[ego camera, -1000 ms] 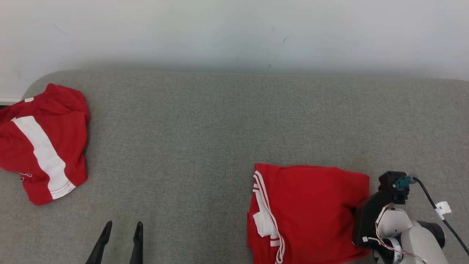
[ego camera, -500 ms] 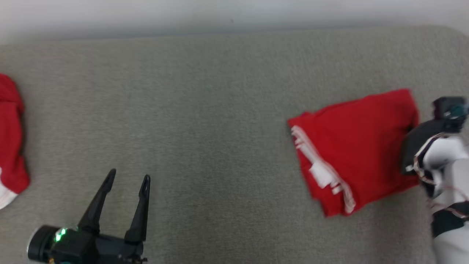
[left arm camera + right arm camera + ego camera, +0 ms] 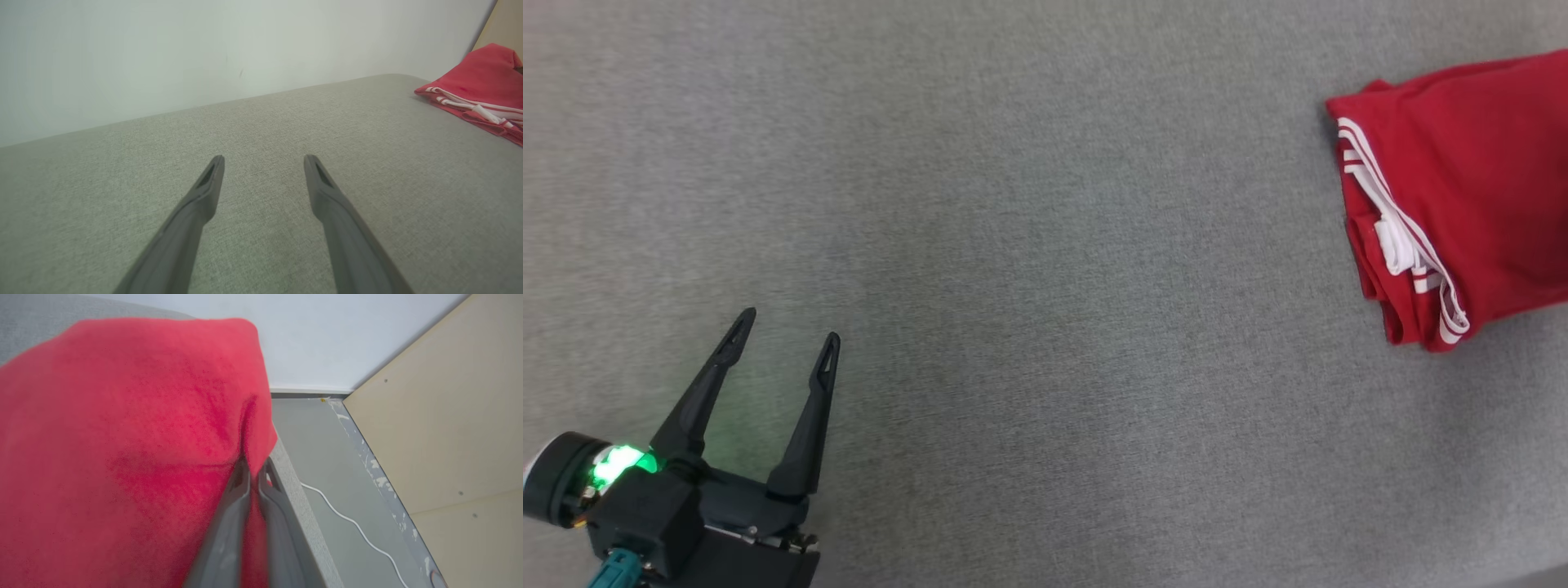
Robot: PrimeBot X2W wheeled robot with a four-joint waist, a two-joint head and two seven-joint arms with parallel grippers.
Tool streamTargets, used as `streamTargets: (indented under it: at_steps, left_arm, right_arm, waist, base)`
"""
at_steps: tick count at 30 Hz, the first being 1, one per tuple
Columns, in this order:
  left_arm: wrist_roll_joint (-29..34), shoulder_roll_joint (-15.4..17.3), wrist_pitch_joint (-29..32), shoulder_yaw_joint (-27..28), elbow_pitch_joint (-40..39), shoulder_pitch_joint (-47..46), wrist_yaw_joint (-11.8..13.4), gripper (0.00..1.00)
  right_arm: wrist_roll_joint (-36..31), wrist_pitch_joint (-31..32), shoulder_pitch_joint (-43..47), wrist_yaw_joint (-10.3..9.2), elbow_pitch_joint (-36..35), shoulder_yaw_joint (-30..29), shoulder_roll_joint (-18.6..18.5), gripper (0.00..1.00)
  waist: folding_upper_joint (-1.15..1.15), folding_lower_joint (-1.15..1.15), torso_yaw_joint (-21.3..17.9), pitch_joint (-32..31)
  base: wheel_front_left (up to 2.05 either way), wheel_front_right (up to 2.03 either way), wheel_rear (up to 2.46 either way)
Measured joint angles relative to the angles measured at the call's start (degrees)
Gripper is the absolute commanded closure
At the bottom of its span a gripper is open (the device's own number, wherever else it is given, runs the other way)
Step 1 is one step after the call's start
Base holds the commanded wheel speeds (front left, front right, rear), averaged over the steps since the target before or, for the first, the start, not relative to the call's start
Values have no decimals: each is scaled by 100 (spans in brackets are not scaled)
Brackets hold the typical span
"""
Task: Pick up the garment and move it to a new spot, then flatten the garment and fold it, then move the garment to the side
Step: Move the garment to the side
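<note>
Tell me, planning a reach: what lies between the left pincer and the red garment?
Bare grey surface, from left pincer to garment, in the head view.

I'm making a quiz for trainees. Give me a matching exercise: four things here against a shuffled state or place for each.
1 left gripper
2 right gripper
3 garment
4 cable

a lying on the floor
b red, folded
c open, empty
d shut on the garment

Pairs: 1-c, 2-d, 3-b, 4-a
</note>
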Motion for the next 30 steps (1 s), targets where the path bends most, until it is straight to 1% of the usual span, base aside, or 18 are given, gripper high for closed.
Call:
streamTargets:
  at_steps: [1, 4, 9, 10, 11, 15, 20, 22, 24, 26, 30]
  left_arm:
    - [-9, 29, 18, 14, -24, -5, 0, 0]
    - [-21, 85, 74, 23, -109, -5, 1, 0]
    - [-49, 99, 89, 21, -120, -8, 18, 0]
    - [-53, 100, 75, 22, -104, -8, 20, 0]
    - [-75, 100, 55, 20, -59, -10, 29, 0]
    - [-111, 87, -26, -36, 41, -23, 29, 0]
    - [-175, -10, -247, -44, 277, -53, 42, 0]
    - [-191, -92, -333, -55, 431, -51, 88, 0]
    - [-223, -201, -410, -77, 617, -1, 147, 0]
    - [-237, -282, -493, -74, 827, 99, 198, 0]
    - [-382, -472, -630, 11, 1188, 417, 289, 0]
  right_arm:
    - [97, -89, -44, 1, 79, 44, -15, 100]
    - [-192, -497, -163, 2, 120, 289, -127, 100]
    - [-550, -786, -208, 2, 100, 288, -213, 100]
    - [-553, -881, -209, 2, 103, 293, -208, 72]
    - [-583, -1084, -209, 2, 102, 366, -211, 0]
    - [-668, -1469, -244, 1, 52, 321, -200, 0]
    - [-647, -1597, -241, 2, 136, 315, -57, 0]
    - [-543, -1679, -170, 1, 104, 346, 25, 0]
    - [-403, -1746, 33, 1, -7, 425, 188, 0]
    - [-113, -1829, 313, 1, -182, 509, 401, 0]
    - [300, -1853, 1068, 0, -755, 850, 642, 0]
  waist:
    - [0, 0, -51, 68]
    - [0, 0, -227, 290]
    - [0, -1, -366, 457]
    - [0, -1, -383, 469]
    - [0, -1, -395, 472]
    - [-1, -2, -362, 420]
    - [0, -2, -293, 238]
    - [-1, -2, -259, 113]
    - [-1, -2, -218, -44]
    - [-1, -2, -173, -234]
    - [-2, -2, -78, -685]
  base:
    - [0, 0, 0]
    - [0, 0, 0]
    - [0, 0, 0]
    - [0, 0, 0]
    - [0, 0, 0]
    - [0, 0, 0]
    - [0, 0, 0]
    - [0, 0, 0]
    - [0, 0, 0]
    - [0, 0, 0]
    - [0, 0, 0]
